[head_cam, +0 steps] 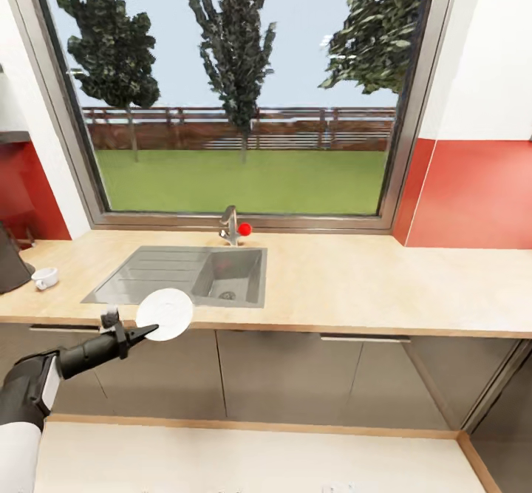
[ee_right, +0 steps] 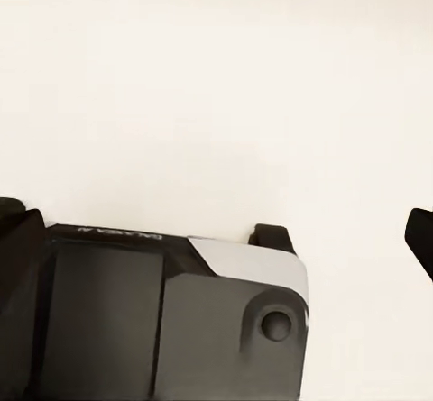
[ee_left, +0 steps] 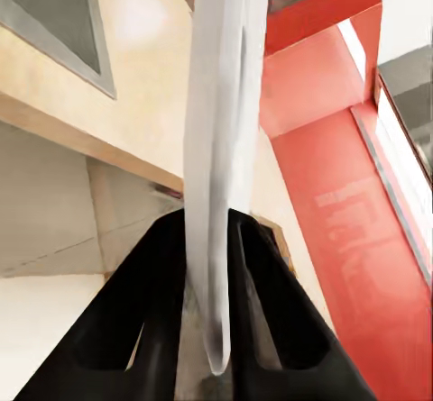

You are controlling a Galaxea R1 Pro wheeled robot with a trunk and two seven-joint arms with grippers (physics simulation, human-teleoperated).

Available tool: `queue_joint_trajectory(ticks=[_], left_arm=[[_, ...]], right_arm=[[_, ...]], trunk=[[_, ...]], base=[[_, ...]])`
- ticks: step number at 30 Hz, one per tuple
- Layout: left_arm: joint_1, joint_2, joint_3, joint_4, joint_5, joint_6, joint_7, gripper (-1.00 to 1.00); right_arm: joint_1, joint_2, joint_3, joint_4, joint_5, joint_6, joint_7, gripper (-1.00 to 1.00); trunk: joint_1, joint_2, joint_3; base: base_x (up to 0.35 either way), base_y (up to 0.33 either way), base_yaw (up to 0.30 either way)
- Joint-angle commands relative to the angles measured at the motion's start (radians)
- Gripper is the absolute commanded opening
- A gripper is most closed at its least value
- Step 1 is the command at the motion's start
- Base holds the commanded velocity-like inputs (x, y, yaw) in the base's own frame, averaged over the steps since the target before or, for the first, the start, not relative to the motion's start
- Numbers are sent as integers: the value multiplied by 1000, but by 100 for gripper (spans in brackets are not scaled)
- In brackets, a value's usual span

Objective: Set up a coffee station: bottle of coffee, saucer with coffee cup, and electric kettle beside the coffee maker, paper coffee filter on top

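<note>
Head view shows your left gripper (head_cam: pixel 150 328) holding the small round plain white saucer (head_cam: pixel 165 314), fingers pinched on its rim, in front of the inset steel sink (head_cam: pixel 185 275) at the front edge of the long light wood bench (head_cam: pixel 355 282). The tiny white coffee cup (head_cam: pixel 45 278) sits left of the sink. Your right fingers: wide open and empty.

Large window (head_cam: pixel 244 86) onto lawn and trees; red-and-white walls (head_cam: pixel 473 190).
</note>
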Motion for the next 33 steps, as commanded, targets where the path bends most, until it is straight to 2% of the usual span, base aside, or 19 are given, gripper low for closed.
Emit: queue_joint_trajectory(ticks=[1, 3, 4, 9, 10, 14, 17, 18, 27, 33], left_arm=[[-1, -5, 15, -2, -4, -1, 24, -100], [-1, -9, 24, -5, -3, -9, 59, -100], [-2, -17, 31, -8, -2, -16, 96, -100], [-2, -23, 33, -24, -9, -18, 115, -100], [-2, -31, 33, -27, -8, -18, 139, -100], [-2, -37, 39, -29, -4, -20, 168, -100], [-2, -39, 41, -30, -2, -20, 175, -100], [-2, -33, 41, -30, -2, -20, 178, -100], [-2, -33, 41, -30, -2, -20, 177, -100], [-2, -32, 41, -30, -2, -20, 176, -100]], right_arm=[[0, 0, 8, -2, -10, 6, -6, 100], [0, 0, 8, -2, -13, 5, -6, 100], [0, 2, 8, -2, -14, 5, -6, 100], [1, 1, 8, -1, -15, 5, -6, 100], [1, 2, 9, -1, -15, 5, -6, 100], [1, 2, 9, -2, -15, 5, -6, 100], [1, 2, 10, -3, -15, 5, -5, 100], [1, 2, 10, -5, -13, -22, -3, 100], [1, -5, 6, -2, -16, -26, -3, 100], [1, -7, 4, -2, -15, -26, -5, 100]], trunk=[[1, -2, -3], [1, -2, -5], [1, -2, -6], [1, -2, -6], [1, -2, -6], [1, -2, -6], [1, -2, -6], [1, -2, -6], [1, -2, -6], [1, -2, -6]], base=[[0, 0, 227], [0, 0, 221], [0, 0, 86], [0, 0, 28], [0, 0, 4], [0, 0, 2], [0, 0, 0], [0, 0, 0], [0, 0, 3], [0, 0, 186]])
